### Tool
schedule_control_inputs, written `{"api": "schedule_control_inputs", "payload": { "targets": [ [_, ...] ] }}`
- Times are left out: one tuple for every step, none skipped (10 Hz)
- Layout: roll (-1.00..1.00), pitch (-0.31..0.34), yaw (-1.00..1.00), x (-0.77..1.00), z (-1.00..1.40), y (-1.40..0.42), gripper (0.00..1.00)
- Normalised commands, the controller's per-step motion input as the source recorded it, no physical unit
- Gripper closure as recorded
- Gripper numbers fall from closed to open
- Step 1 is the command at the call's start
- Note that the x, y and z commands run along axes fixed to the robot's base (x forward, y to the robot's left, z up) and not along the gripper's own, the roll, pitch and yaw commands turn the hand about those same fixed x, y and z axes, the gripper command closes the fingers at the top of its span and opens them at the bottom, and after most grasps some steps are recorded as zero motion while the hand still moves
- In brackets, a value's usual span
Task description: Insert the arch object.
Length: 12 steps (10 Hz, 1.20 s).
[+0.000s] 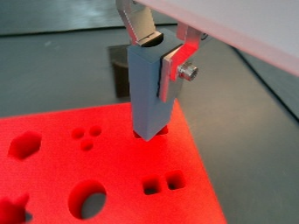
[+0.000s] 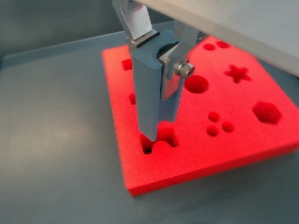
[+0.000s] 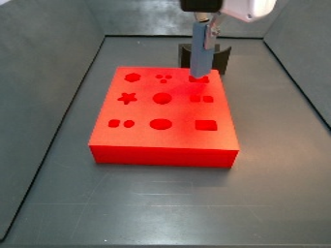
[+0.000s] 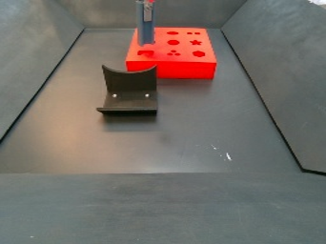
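My gripper (image 1: 156,42) is shut on a tall blue-grey arch piece (image 1: 151,92), held upright with its groove running up and down. The piece also shows in a wrist view (image 2: 153,96) and in both side views (image 3: 200,53) (image 4: 145,29). Its lower end hovers just above the red block (image 2: 251,131), at the arch-shaped cutout (image 2: 158,140) near one edge; no part of it is in the hole yet. The silver fingers (image 1: 180,59) grip the piece near its top. The block lies at the far end of the bin (image 3: 165,116).
The red block has several other cutouts: a star (image 2: 237,73), a hexagon (image 2: 268,112), an oval (image 1: 89,199) and round holes (image 2: 218,122). The dark fixture (image 4: 128,92) stands on the grey floor in front of the block. Bin walls rise on both sides (image 3: 295,77).
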Motion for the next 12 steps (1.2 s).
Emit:
{"api": "schedule_control_inputs", "payload": {
  "targets": [
    [0.0,0.0,-1.0,0.0,0.1,0.0,1.0],
    [0.0,0.001,-1.0,0.0,0.05,0.0,1.0],
    [0.0,0.0,-0.95,0.07,-0.03,0.07,1.0],
    [0.01,0.0,-0.91,0.11,-0.08,0.11,1.0],
    [0.03,0.0,-0.85,0.15,-0.1,0.15,1.0],
    [0.07,0.013,-0.71,0.12,-0.07,0.25,1.0],
    [0.08,0.043,-0.59,0.08,-0.05,0.13,1.0],
    [0.08,0.06,-0.46,0.0,-0.01,0.0,1.0],
    [0.12,0.054,-0.4,-0.06,0.0,-0.05,1.0],
    [0.12,0.081,-0.51,0.0,0.0,-0.12,1.0],
    [0.06,0.067,-0.47,0.0,0.0,0.0,1.0],
    [0.0,0.0,-0.18,0.01,-0.13,0.03,1.0]
  ]
}}
